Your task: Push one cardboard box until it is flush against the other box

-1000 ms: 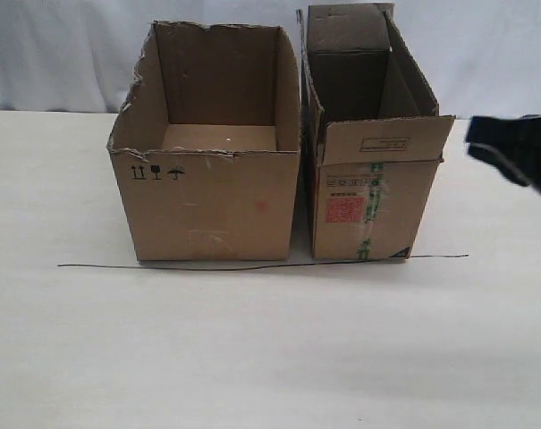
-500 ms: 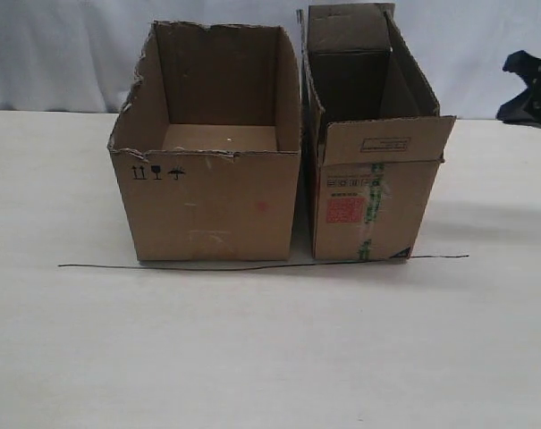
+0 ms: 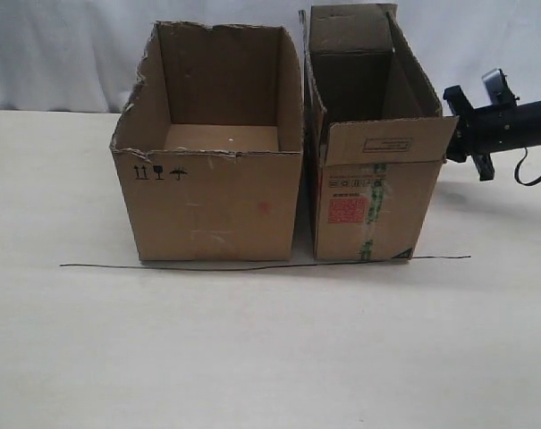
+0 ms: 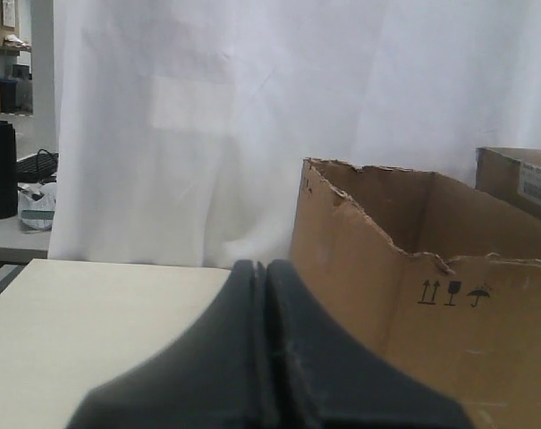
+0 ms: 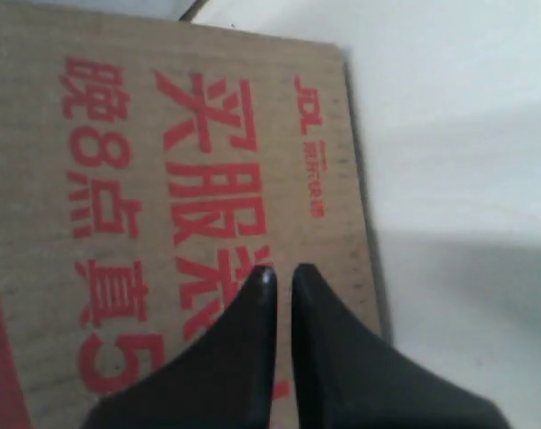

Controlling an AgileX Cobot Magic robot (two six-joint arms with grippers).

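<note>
The narrow cardboard box (image 3: pixel 368 206) with open flaps, red label and green tape stands right of the wider other box (image 3: pixel 216 206), whose rim is torn. Only a thin gap shows between them at the front. My right gripper (image 3: pixel 451 134) is shut and sits at the narrow box's right side, low near its lower part. In the right wrist view its tips (image 5: pixel 283 273) point at the red-printed long side (image 5: pixel 163 179), very close to it or touching it. My left gripper (image 4: pixel 266 268) is shut on nothing, about level with the torn box's rim; it is outside the exterior view.
A thin black line (image 3: pixel 252 266) runs across the pale table (image 3: pixel 270 357) along the boxes' front edges. A white curtain (image 3: pixel 64 54) hangs behind the table. In the left wrist view a desk with clutter (image 4: pixel 20 197) stands past the table's edge.
My right arm has swung in from the far right edge and now reaches level toward the narrow box's right side. The boxes have hardly shifted.
</note>
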